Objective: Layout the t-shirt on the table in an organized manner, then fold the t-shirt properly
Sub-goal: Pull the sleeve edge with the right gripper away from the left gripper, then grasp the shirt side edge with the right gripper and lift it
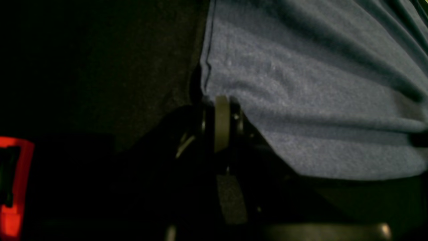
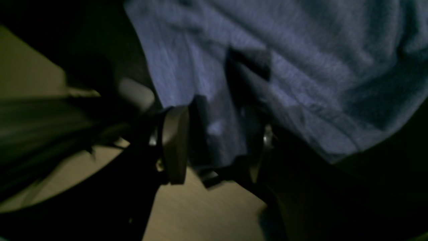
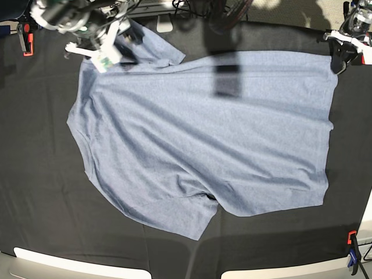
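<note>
You are looking down on a wide bench (image 3: 35, 192) covered in matte black cloth. A light blue-grey t-shirt (image 3: 203, 133) lies spread across most of it, plain side up, with soft wrinkles running through the fabric. No lettering shows from above. The neck opening sits at the left edge of the base view. One short sleeve (image 3: 148, 49) points toward the far edge of the bench, and the other sleeve (image 3: 174, 218) points toward the near edge. The hem runs down the right side of the view.

Your left hand (image 3: 337, 58) is at the far right corner of the shirt in the base view. Its jaws are closed tight on the hem corner. In the left wrist view the cloth comes out from between the fingers (image 1: 221, 122) and stretches away in shallow folds.

Your right hand (image 3: 107, 52) is at the far left of the base view, over the shoulder area beside the far sleeve. Its jaws stand partly apart with nothing between them. The right wrist view is dark and blurred, and one pale finger pad (image 2: 174, 144) shows beside the cloth.

Orange clamps (image 3: 25, 40) grip the edge of the bench at the far left, and another clamp (image 3: 351, 239) sits near the right corner.
</note>
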Robot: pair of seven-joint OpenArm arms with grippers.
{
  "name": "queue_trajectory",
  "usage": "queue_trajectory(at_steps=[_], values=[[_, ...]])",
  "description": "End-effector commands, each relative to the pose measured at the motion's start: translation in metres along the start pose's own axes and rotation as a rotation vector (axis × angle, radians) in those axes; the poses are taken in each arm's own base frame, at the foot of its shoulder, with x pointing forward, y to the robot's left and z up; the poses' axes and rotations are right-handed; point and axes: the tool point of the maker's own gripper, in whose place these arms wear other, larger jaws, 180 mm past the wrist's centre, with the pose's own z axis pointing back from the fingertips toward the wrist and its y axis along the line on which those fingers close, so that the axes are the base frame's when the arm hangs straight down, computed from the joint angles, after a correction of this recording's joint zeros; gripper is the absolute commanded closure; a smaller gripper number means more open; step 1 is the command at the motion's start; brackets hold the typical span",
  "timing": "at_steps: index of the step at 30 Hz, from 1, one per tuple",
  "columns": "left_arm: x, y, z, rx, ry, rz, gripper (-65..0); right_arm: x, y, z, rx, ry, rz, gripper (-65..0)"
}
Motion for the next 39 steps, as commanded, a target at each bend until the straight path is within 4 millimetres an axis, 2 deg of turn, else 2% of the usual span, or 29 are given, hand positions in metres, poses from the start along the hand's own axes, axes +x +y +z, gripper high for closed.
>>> queue_trajectory(at_steps=[1,6,11,19,23,30,33,36,39], values=[[0.010,0.004,0.003,0.005,-0.029,-0.007,0.0,0.006,-0.002,0.002,-0.020,-0.020,0.008,-26.5],[0.010,0.004,0.003,0.004,-0.029,-0.007,0.0,0.003,0.001,-0.003,-0.032,0.005,0.025,-26.5],[0.010,0.004,0.003,0.004,-0.029,-0.007,0.0,-0.015,0.008,-0.016,0.006,0.062,0.001,-26.5],[0.010,0.004,0.003,0.004,-0.030,-0.007,0.0,-0.020,0.008,-0.018,0.010,0.079,-0.004,-26.5],[0.010,0.004,0.003,0.004,-0.030,-0.007,0.0,-0.030,0.002,-0.021,-0.022,0.115,0.014,-26.5],[0.010,0.004,0.003,0.004,-0.030,-0.007,0.0,-0.033,-0.007,-0.020,-0.070,0.134,0.013,-26.2],[0.010,0.004,0.003,0.004,-0.029,-0.007,0.0,-0.032,-0.008,-0.020,-0.074,0.130,0.008,-16.7],[0.010,0.004,0.003,0.004,-0.029,-0.006,0.0,-0.032,-0.008,-0.020,-0.074,0.129,0.007,-1.8],[0.010,0.004,0.003,0.004,-0.029,-0.006,0.0,-0.032,-0.007,-0.020,-0.071,0.129,0.008,0.0]])
